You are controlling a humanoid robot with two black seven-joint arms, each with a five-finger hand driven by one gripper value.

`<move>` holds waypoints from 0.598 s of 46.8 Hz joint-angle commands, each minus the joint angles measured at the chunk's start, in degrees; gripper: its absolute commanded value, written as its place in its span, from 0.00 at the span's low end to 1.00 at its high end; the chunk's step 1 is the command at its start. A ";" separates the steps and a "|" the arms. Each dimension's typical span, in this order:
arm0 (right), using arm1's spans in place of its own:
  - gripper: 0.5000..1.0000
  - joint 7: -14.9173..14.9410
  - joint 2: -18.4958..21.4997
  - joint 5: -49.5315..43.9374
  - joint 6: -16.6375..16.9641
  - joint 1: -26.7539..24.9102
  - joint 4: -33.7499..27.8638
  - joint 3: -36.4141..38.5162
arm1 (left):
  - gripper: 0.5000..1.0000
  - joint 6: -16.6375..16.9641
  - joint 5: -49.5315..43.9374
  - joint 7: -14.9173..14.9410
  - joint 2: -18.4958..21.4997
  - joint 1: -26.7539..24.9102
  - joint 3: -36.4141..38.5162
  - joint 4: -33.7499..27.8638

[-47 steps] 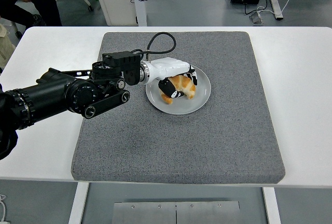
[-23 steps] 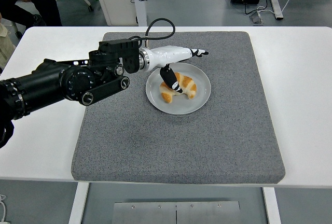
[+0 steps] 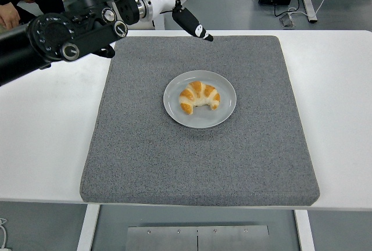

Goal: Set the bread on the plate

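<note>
A golden croissant (image 3: 199,96) lies curled on the grey round plate (image 3: 224,114), which sits in the middle of the grey mat (image 3: 197,158). My left hand (image 3: 203,1), white with black fingertips, hangs raised at the top of the head view, well above and behind the plate. Its fingers are spread and hold nothing; the thumb (image 3: 192,23) points down toward the mat's far edge. The black left arm (image 3: 58,36) comes in from the upper left. The right arm does not show.
The mat covers most of the white table (image 3: 337,88). A person stands at the top left corner, a hand (image 3: 9,15) showing near the table's far edge. Cables and a black box lie on the floor behind.
My left hand let go of the croissant, opened, and rose up and back away from the plate. The croissant stays on the plate.
</note>
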 commanded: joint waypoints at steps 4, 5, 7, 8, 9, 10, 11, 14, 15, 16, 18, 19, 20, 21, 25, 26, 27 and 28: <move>1.00 -0.01 0.00 0.01 0.00 0.01 0.00 0.03 | 0.95 -0.09 -5.70 -0.41 4.03 0.25 -3.63 -1.25; 1.00 -0.01 0.00 0.01 0.00 0.01 0.00 0.03 | 0.95 -0.09 -6.58 -0.41 4.55 0.43 -4.60 -1.69; 1.00 -0.01 0.00 0.01 0.00 0.01 0.00 -0.06 | 0.95 -0.09 -8.07 -0.41 5.61 0.96 -6.27 -2.66; 1.00 -0.01 0.00 0.01 0.00 0.01 0.00 0.03 | 0.95 -0.09 -8.86 -0.41 6.14 1.13 -6.98 -3.10; 1.00 -0.01 0.00 0.01 0.00 0.01 0.00 0.03 | 0.95 -0.09 -9.48 -0.41 6.58 1.48 -7.59 -3.45; 1.00 -0.01 0.00 0.01 0.00 0.01 0.00 -0.05 | 0.95 -0.09 -10.27 -0.41 7.10 1.83 -8.03 -3.45; 1.00 -0.01 0.00 0.01 0.00 0.01 0.00 -0.06 | 0.95 0.00 -11.15 -0.41 7.63 2.27 -8.56 -3.54; 1.00 -0.01 0.00 0.01 0.00 0.01 0.00 0.03 | 0.95 0.00 -14.57 -0.41 8.77 3.50 -10.40 -3.54; 1.00 0.08 0.00 0.01 0.00 0.01 0.00 -0.05 | 0.95 -0.09 -15.80 -0.41 9.13 3.86 -11.02 -3.54; 1.00 -0.01 0.00 0.01 0.00 0.01 0.00 0.03 | 0.95 -0.18 -16.94 -0.50 9.48 4.38 -11.63 -3.54; 1.00 -0.01 0.00 0.01 0.00 0.01 0.00 -0.05 | 0.95 -0.18 -18.79 -0.50 10.18 5.43 -12.69 -3.45; 1.00 -0.01 0.00 0.01 0.08 0.01 0.00 0.03 | 0.95 -0.26 -19.67 -0.50 10.62 6.05 -13.13 -3.45; 1.00 -0.01 0.00 0.01 0.00 0.01 0.00 -0.05 | 0.95 -0.44 -20.29 -0.59 10.97 6.84 -13.74 -3.45; 1.00 -0.01 0.00 0.01 0.00 0.01 0.00 0.03 | 0.95 -0.53 -20.91 -0.59 11.32 7.63 -14.36 -3.45; 1.00 -0.01 0.00 0.01 0.00 0.01 0.00 0.03 | 0.95 -1.75 -22.93 -1.55 12.29 12.02 -18.57 -3.45; 1.00 -0.01 0.00 -0.08 0.00 0.01 0.00 0.03 | 0.95 -2.28 -23.37 -1.73 12.29 13.25 -20.06 -3.45; 1.00 -0.01 0.00 0.01 0.00 0.01 0.00 0.03 | 0.95 -2.81 -23.63 -2.08 12.38 14.39 -21.47 -3.28; 1.00 -0.01 0.00 0.01 0.00 0.01 0.00 -0.05 | 0.95 -3.34 -23.64 -2.17 12.29 15.54 -22.96 -3.10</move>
